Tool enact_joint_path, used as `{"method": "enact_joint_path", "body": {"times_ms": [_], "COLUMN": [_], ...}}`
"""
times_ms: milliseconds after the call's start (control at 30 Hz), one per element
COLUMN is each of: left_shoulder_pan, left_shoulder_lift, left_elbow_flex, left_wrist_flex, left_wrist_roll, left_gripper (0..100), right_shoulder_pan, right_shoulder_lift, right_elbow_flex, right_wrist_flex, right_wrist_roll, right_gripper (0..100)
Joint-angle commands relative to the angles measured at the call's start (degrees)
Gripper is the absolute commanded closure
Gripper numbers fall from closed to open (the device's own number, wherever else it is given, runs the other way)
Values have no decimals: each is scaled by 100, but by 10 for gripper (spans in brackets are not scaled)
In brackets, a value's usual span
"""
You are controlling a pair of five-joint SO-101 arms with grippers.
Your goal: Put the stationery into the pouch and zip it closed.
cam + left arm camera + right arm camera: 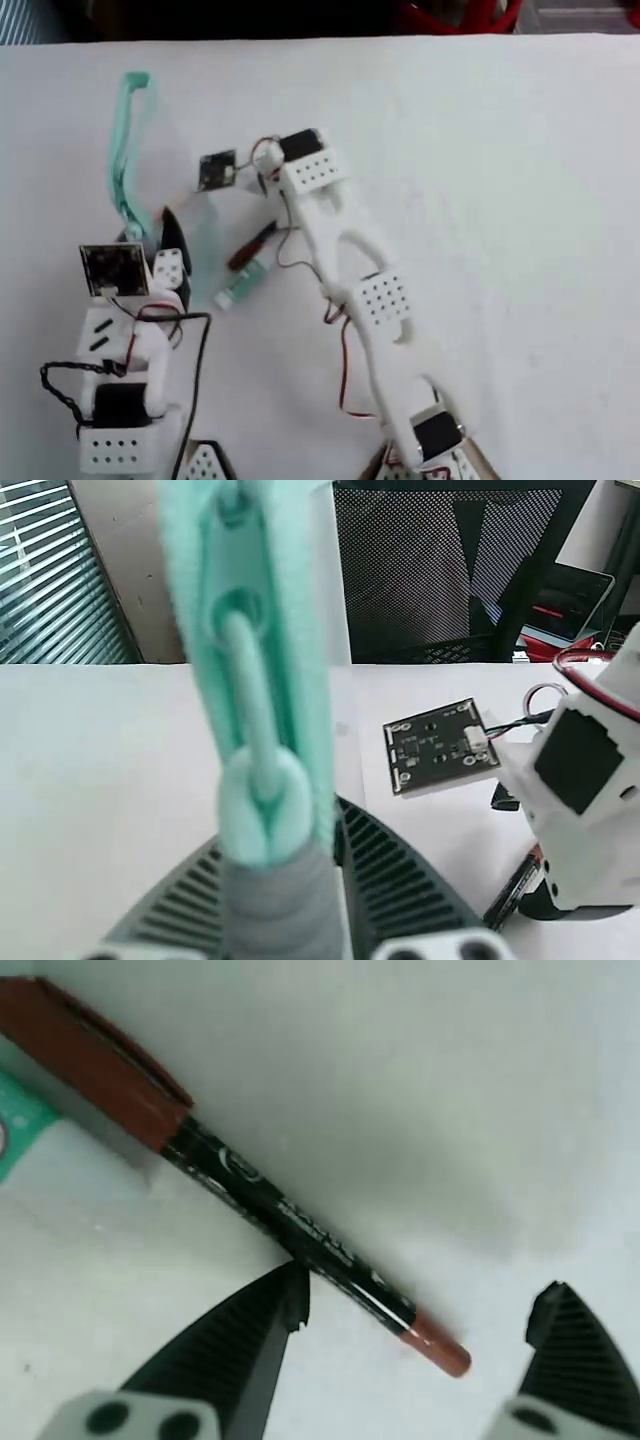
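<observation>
Reading the left arm point(120, 340) first, I see it folded short over its base at the near-left corner of the table point(520, 150), with the wrist pitched forward and the left gripper point(163, 240) at the near end of the pouch point(128, 150). This claw is clamped narrow on the pouch's teal zipper band point(190, 630), which stands up from between the jaws in the left wrist view with the zipper pull point(250, 710) lying along it. The pouch is a clear sleeve with teal trim; it lies close to the left edge of the table and runs from the gripper toward the far edge. I cannot tell whether it holds anything. The right arm point(370, 290) stretches from the near edge diagonally to the middle of the table, wrist turned down beside the pouch. The right gripper point(422, 1298) hovers low over the table with its claw wide, one black fingertip point(285, 1295) just beside the barrel of the pen point(270, 1210) and the other well clear of its reddish end. The pen, red-capped with a black barrel, lies on the table outside the pouch, between it and the right arm. A teal-and-white stick point(240, 283) lies just beside the capped end, toward the near edge, also outside the pouch.
</observation>
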Motion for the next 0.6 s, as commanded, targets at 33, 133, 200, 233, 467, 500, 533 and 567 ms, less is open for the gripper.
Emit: {"method": "enact_joint_path", "body": {"times_ms": [33, 133, 200, 233, 467, 500, 533, 567], "left_shoulder_pan": [-145, -145, -145, -145, -145, -145, -145, -145], "left_shoulder_lift": [48, 48, 48, 48, 48, 48, 48, 48], "left_elbow_flex": [-35, -35, -35, -35, -35, -35, -35, -35], "left_wrist_flex": [-105, -97, -97, -97, -105, -105, -105, -105], "left_wrist_roll": [44, 44, 44, 44, 44, 44, 44, 44], "left_gripper": [973, 973, 973, 973, 973, 973, 973, 973], "right_shoulder_pan": [-180, -233, -251, -251, -145, -145, -136, -127], "right_shoulder_lift": [-92, -92, -92, -92, 180, 242, 295, 321], "right_elbow_flex": [-35, -35, -35, -26, -44, -62, -88, -88], "right_wrist_flex": [145, 479, 725, 752, 743, 743, 743, 743], "right_wrist_roll": [70, 229, 571, 686, 800, 800, 791, 756], "right_gripper": [697, 765, 809, 826, 945, 967, 981, 979]}}
